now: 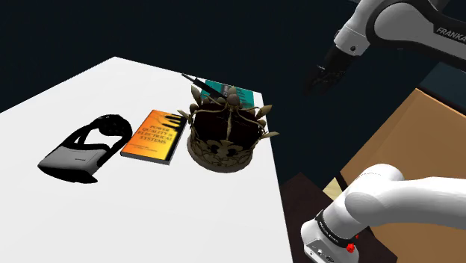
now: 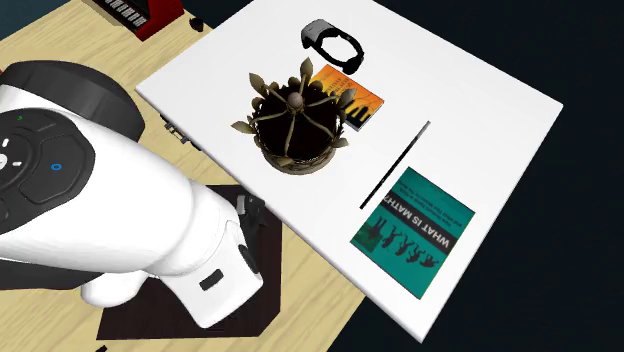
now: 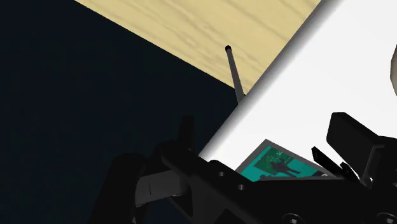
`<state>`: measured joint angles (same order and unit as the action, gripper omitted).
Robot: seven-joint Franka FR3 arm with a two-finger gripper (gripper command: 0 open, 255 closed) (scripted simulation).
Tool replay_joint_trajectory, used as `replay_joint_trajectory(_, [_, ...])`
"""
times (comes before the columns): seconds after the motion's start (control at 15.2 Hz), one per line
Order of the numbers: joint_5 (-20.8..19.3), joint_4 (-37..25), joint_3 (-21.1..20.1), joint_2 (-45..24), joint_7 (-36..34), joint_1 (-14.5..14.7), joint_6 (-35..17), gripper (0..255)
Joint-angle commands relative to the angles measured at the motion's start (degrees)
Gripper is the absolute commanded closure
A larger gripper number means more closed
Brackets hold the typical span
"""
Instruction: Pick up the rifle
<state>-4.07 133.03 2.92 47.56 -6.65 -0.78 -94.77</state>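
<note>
The rifle [image 1: 203,84] is a thin black rod lying on the white table [image 1: 89,217], behind a dark spiky crown and beside a teal book. From above, the rifle [image 2: 396,165] runs slanted between the crown and the teal book [image 2: 414,230]. A slim table leg shows past the table's edge, against the wooden floor. My gripper [image 1: 322,78] hangs in the air off the table's right edge in the shoulder view, well apart from the rifle. In the wrist view my gripper [image 3: 267,130] stands open with nothing between its black fingers [image 3: 354,135].
The crown-like ornament [image 1: 224,133] stands near the table edge closest to the arm. An orange book [image 1: 153,136] and a black-and-grey headset [image 1: 81,147] lie further to the shoulder view's left. The brown stand [image 1: 407,142] is at the right. A red box [image 2: 150,14] sits on the floor.
</note>
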Motion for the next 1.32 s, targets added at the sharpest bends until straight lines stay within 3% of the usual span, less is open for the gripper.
replay_joint_trajectory(0.0, [0.0, 0.0, 0.0, 0.0, 0.0, 0.0, 0.0, 0])
replay_joint_trajectory(0.66, [3.4, -4.4, 5.1, -17.2, 16.3, 8.2, -16.1, 0])
replay_joint_trajectory(1.25, [10.7, -13.7, 7.7, -33.4, 32.6, 15.4, -24.5, 0])
